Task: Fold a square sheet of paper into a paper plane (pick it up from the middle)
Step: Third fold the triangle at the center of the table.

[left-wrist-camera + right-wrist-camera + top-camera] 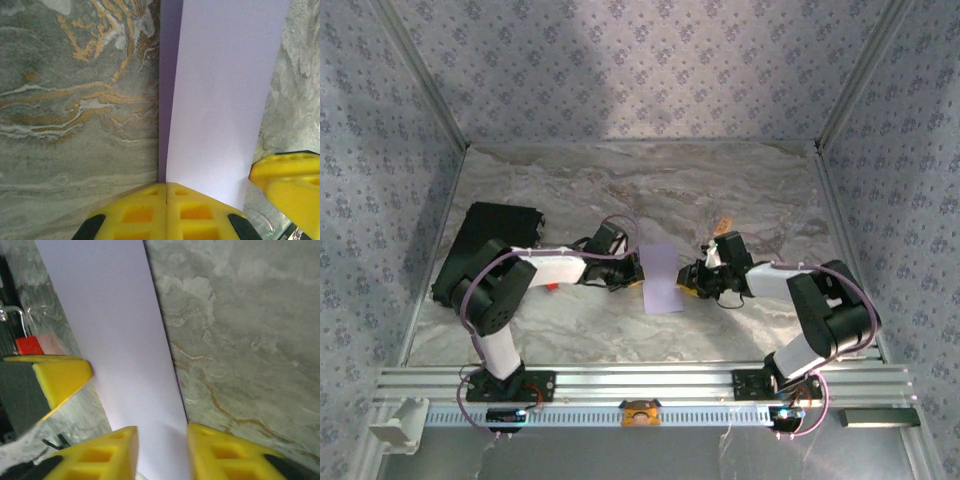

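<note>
Lavender sheet (pixel 662 278) clamped by left gripper (pixel 166 187); right gripper (pixel 161 434) parted astride edge; hold edges aligned, close squarely.

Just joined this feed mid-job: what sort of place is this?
Probably an enclosed lab test cell: a marble-patterned tabletop, floral-patterned walls on aluminium posts, and a slotted mounting rail along the near edge.

Nope, no readable text, labels, brands or numbers on anything here. The thin pale lavender sheet of paper (pixel 662 277) is totally blank, and the bluish patterned wall covering (pixel 620 60) just repeats little flower-ish motifs, with no letters in it.
</note>
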Controlling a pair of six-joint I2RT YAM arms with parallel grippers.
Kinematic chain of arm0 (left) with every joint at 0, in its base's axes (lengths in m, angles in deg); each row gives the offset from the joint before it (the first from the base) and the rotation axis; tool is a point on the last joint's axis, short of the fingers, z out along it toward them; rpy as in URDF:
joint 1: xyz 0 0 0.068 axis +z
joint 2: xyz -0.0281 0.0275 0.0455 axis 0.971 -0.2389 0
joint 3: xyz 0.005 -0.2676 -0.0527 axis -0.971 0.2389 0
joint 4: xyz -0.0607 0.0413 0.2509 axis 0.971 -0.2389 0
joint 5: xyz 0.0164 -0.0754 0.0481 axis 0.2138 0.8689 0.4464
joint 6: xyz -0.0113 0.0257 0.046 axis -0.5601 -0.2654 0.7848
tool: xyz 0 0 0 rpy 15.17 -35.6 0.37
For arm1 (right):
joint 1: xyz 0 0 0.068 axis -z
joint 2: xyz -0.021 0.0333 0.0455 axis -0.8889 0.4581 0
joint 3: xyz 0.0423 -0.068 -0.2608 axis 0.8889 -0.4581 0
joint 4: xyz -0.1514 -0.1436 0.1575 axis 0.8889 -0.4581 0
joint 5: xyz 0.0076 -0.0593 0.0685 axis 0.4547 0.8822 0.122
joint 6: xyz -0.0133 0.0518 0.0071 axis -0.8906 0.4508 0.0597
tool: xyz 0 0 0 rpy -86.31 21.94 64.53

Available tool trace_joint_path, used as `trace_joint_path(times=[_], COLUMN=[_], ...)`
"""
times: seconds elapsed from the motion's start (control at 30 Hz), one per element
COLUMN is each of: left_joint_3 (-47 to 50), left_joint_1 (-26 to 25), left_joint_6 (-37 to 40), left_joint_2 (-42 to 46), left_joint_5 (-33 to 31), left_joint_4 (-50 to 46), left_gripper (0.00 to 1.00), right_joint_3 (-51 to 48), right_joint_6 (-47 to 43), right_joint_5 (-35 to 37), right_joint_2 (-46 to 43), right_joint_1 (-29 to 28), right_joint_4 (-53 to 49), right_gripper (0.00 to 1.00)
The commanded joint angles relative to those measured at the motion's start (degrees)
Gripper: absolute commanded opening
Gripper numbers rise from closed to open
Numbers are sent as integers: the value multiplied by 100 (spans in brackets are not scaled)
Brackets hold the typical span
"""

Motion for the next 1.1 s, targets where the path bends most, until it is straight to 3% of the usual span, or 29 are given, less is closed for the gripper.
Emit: trace_joint_path(times=[0.0,0.23,0.33,0.47,0.77,1.07], left_joint_3=[-172,-256,-256,-294,-290,-269], left_joint_1=[65,185,236,261,310,310], left_joint_6=[72,-67,-163,-237,-334,-369], left_joint_2=[244,444,520,593,653,623], left_joint_5=[257,413,545,641,708,697], left_joint_4=[-205,-563,-525,-525,-494,-457], left_gripper=[0,0,0,0,0,0], right_joint_3=[-48,-108,-294,-516,-644,-724], right_joint_6=[-285,-1170,-1882,-3322,-5429,-6109], right_joint_5=[302,1128,1935,3484,5420,6486], right_joint_2=[-498,-1779,-2366,-2777,-2006,-956], right_joint_1=[14,-405,-1017,-2271,-4276,-4852], right_joint_4=[-423,-774,-632,-457,441,1631], right_gripper=[41,45,51,61,61,61])
